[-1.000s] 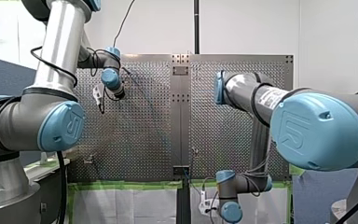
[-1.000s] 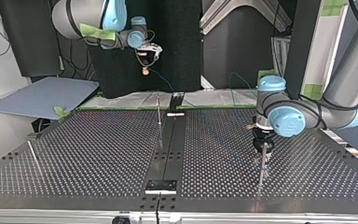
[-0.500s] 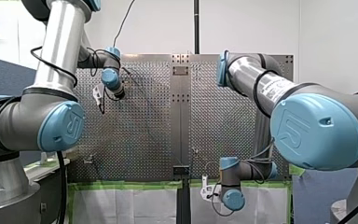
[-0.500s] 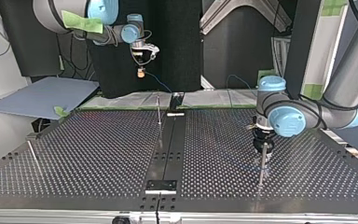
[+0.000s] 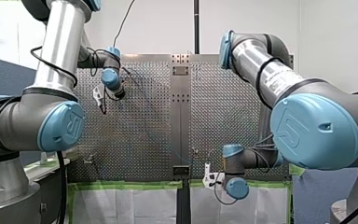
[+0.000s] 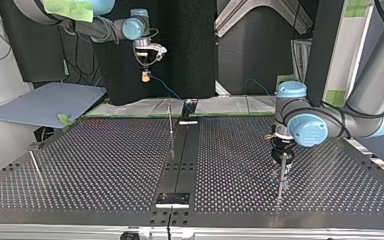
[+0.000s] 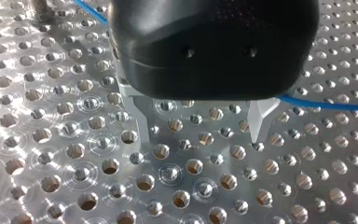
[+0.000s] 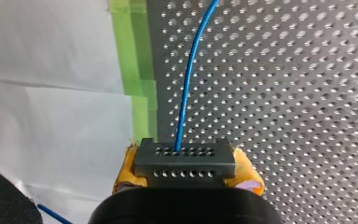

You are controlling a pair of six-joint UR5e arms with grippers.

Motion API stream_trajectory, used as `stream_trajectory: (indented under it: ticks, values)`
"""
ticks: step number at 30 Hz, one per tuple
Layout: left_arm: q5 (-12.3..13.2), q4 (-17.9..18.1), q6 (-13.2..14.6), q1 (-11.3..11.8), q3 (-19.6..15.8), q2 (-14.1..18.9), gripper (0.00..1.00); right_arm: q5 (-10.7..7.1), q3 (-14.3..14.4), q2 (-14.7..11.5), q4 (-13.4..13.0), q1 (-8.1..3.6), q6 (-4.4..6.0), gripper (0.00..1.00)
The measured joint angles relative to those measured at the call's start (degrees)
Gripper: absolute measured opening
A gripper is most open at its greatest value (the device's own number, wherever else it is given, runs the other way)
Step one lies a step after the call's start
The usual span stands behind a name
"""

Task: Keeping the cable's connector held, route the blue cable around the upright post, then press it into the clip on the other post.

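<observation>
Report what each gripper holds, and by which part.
Right gripper: the connector, pads on its two ends. Left gripper: open, nothing.

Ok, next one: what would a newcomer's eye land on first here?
The blue cable running out of the grey connector clamped in my right tool, held high over the far edge of the perforated table in the top view. Next, my left tool, open and empty, low over that table near the upright post at that view's right.
</observation>
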Motion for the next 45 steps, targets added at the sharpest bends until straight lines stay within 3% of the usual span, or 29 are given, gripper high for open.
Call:
stream_trajectory:
  ticks: [8, 21, 31, 45]
  values:
    - [0.09, 0.13, -4.56, -0.27, 0.0, -0.03, 1.0, -0.29, 1.01, -3.84, 0.0, -0.39, 0.11, 0.0]
    - [-1.58, -1.39, -12.31, 0.02, -1.31, 0.0, 1.0, -0.49, 1.06, -4.43, -0.5, -0.97, -0.02, 0.0]
    - [1.81, 3.45, -18.05, 0.5, -5.83, 0.03, 1.0, -1.05, 1.06, -4.44, -1.05, -1.07, 0.0, 0.0]
    - [4.16, 9.21, -26.16, 1.55, -9.97, 0.02, 1.0, -1.36, 1.05, -4.44, -1.17, -1.07, 0.01, 0.0]
